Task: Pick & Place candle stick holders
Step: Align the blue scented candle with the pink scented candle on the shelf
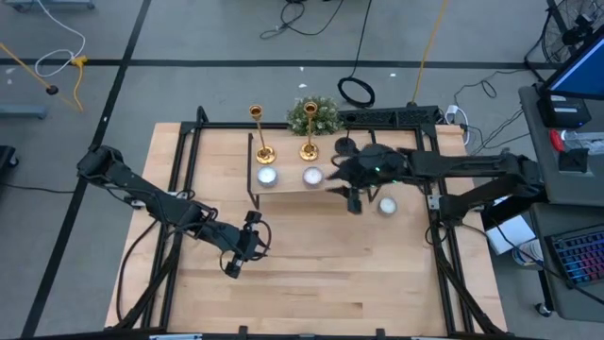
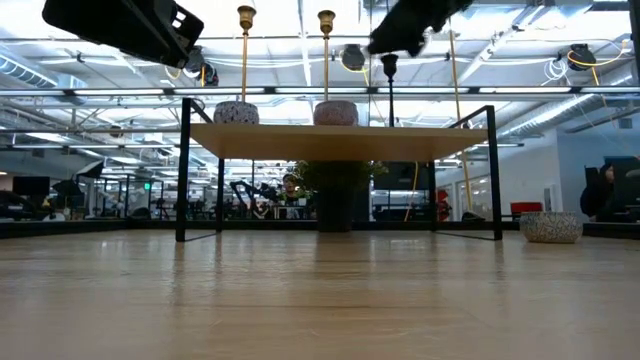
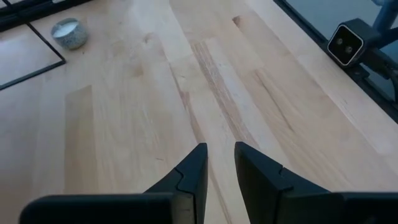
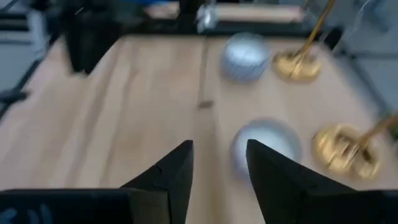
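Two gold candlesticks (image 1: 262, 142) (image 1: 309, 140) stand upright on their round bases on a small raised wooden shelf (image 1: 288, 189). They also show in the low view (image 2: 245, 60) (image 2: 326, 55). A shorter black candlestick (image 2: 390, 90) stands at the shelf's right end, its base (image 1: 344, 144) near the far edge. My right gripper (image 4: 219, 152) is open and empty above the shelf's right end (image 1: 342, 179), facing along the shelf toward the gold bases (image 4: 345, 149). My left gripper (image 3: 221, 155) is open and empty above the bare table, near the front left (image 1: 236, 266).
Two white round candle jars (image 1: 267, 176) (image 1: 311, 176) sit on the shelf in front of the gold candlesticks. A third jar (image 1: 387, 205) sits on the table right of the shelf. A bushy green plant (image 1: 314, 115) stands behind the shelf. Black frame rails (image 1: 179, 170) border the table.
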`<state>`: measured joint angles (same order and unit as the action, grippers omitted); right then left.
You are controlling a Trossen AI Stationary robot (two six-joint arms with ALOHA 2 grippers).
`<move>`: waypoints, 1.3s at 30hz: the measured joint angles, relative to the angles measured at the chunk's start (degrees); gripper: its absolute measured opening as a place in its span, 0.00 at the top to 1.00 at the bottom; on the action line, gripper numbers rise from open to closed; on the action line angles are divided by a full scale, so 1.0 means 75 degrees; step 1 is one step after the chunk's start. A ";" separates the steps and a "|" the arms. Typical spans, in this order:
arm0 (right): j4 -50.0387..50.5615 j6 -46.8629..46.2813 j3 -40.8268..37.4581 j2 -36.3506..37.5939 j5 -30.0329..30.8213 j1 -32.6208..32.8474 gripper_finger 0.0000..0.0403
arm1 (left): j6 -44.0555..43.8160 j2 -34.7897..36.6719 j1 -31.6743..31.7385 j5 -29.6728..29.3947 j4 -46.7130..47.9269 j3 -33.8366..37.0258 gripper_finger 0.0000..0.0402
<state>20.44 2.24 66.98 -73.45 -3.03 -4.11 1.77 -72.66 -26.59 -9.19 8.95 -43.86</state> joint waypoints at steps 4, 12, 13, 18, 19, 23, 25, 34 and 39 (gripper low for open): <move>0.1455 -0.0935 -0.0009 0.0650 0.0018 0.0554 0.65 | -0.0045 -0.0003 0.0000 -0.0018 -0.0047 0.0000 0.78; 0.3731 -0.2579 -0.0006 0.1145 0.0852 0.1631 0.62 | -0.0063 -0.0003 0.0000 -0.0393 -0.0228 0.0000 0.78; 0.4050 -0.2885 -0.0006 0.1141 0.1067 0.1711 0.62 | -0.0064 -0.0003 0.0000 -0.0393 -0.0259 0.0000 0.78; 0.5174 -0.4773 -0.0568 0.1178 0.1798 0.1864 0.62 | -0.0075 -0.0003 0.0000 -0.0393 -0.0245 0.0000 0.78; 0.5220 -0.4997 -0.0843 0.1213 0.1771 0.1864 0.62 | -0.0068 -0.0003 0.0000 -0.0393 -0.0251 0.0000 0.78; 0.5092 -0.5480 -0.2114 0.1220 0.1573 0.1853 0.62 | 0.0172 -0.0003 0.0000 -0.0393 -0.0270 0.0000 0.78; 0.4921 -0.5593 -0.2713 0.1216 0.1583 0.1848 0.62 | 0.0321 -0.0003 0.0000 -0.0398 -0.0289 0.0000 0.78; 0.3991 -0.4746 -0.3961 0.1214 0.2021 0.1678 0.62 | 0.0553 -0.0003 0.0049 -0.0397 -0.0643 0.0000 0.78; 0.3531 -0.3165 -0.3966 0.1216 0.2194 0.1681 0.62 | 0.0555 -0.0003 0.0177 -0.0396 -0.0650 0.0000 0.78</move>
<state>46.92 -21.50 37.23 -64.34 13.43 8.49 5.93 -72.69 -25.26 -12.16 4.07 -43.86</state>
